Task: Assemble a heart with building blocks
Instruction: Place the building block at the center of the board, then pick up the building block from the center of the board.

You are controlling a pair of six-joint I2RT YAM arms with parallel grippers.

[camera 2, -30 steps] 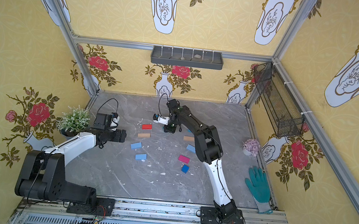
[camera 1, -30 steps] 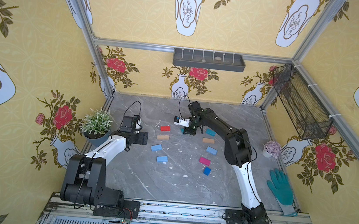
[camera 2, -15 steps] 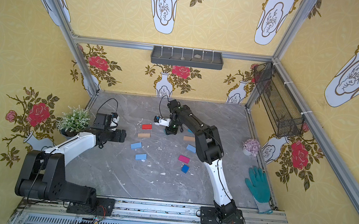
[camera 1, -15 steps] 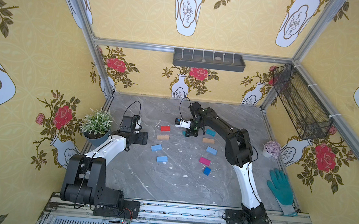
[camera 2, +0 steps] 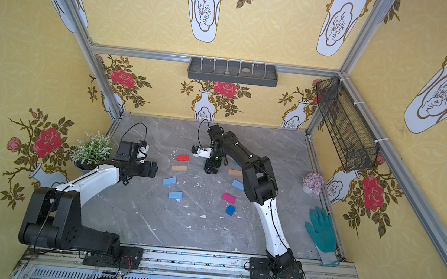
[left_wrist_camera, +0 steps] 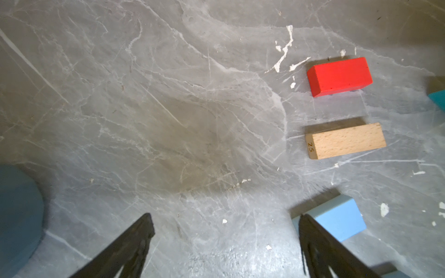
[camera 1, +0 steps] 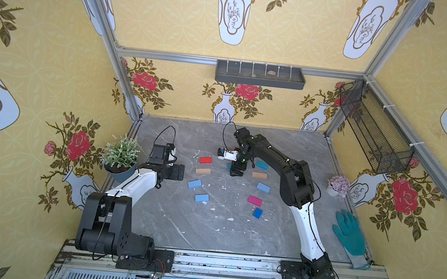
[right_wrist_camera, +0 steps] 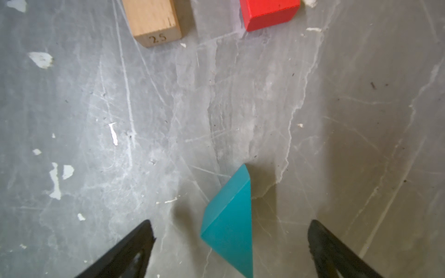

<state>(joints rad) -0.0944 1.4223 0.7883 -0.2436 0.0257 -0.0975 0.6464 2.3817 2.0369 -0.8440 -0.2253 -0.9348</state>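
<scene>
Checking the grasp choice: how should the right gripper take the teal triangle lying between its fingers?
Probably from straight above, across the wide part of the teal triangle, one finger flat on its long straight side; the narrow tip would likely slip out. The right gripper straddles it, open.

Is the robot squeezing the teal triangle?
No, the jaws of the right gripper stand wide open, the teal triangle free between them.
</scene>
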